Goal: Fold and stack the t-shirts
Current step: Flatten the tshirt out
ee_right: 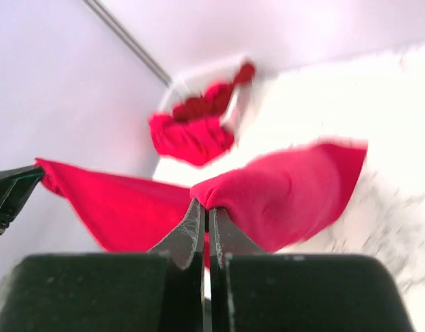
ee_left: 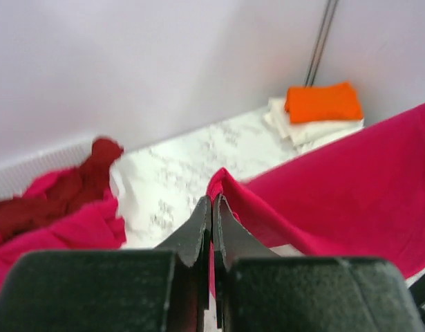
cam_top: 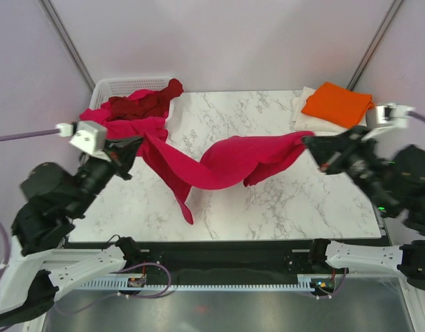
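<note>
A crimson red t-shirt (cam_top: 226, 162) hangs stretched above the marble table between both grippers, sagging in the middle. My left gripper (cam_top: 137, 143) is shut on its left end (ee_left: 229, 187). My right gripper (cam_top: 310, 142) is shut on its right end (ee_right: 267, 187). A folded orange t-shirt (cam_top: 336, 104) lies on a folded cream-white t-shirt (cam_top: 305, 119) at the back right. A magenta-pink t-shirt (cam_top: 119, 124) and a dark maroon t-shirt (cam_top: 146, 100) lie heaped in the basket at the back left.
The white plastic basket (cam_top: 119, 84) stands at the table's back left corner. The marble table (cam_top: 267, 200) lies under the hanging shirt. Pale walls with dark corner rods close the back.
</note>
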Available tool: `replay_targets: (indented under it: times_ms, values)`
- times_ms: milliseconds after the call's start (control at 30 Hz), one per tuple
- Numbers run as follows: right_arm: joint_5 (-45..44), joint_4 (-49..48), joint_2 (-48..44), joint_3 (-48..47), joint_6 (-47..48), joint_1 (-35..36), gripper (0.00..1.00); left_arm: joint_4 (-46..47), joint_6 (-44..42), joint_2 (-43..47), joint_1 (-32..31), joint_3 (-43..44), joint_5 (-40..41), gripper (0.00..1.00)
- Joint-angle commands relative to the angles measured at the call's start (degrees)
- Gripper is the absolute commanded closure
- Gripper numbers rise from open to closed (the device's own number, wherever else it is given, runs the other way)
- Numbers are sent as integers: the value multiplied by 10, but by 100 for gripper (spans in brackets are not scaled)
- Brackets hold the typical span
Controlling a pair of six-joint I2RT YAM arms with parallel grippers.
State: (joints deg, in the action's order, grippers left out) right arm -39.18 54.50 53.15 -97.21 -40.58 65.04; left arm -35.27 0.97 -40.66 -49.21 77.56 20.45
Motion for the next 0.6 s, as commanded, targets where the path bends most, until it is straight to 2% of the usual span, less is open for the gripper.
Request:
replay_targets:
  times_ms: [0,100,267,333,400,567]
  values:
    - [-41,28,-16,-93,150,-1,100,9,-97,3,3,92,-54,98]
    - [-11,22,-26,-157,187,-1,100,8,-120,1,3,150,-94,98]
    - [31,7,-42,-213,244,-1,100,8,-141,1,3,213,-143,98]
    - [18,7,-39,-218,254,-1,100,8,-142,-5,3,224,-143,98]
    - [-26,14,-20,-220,248,0,100,7,-141,-17,3,225,-130,98]
    - [-300,39,91,-182,253,40,100,9,-127,-70,3,192,-29,98]
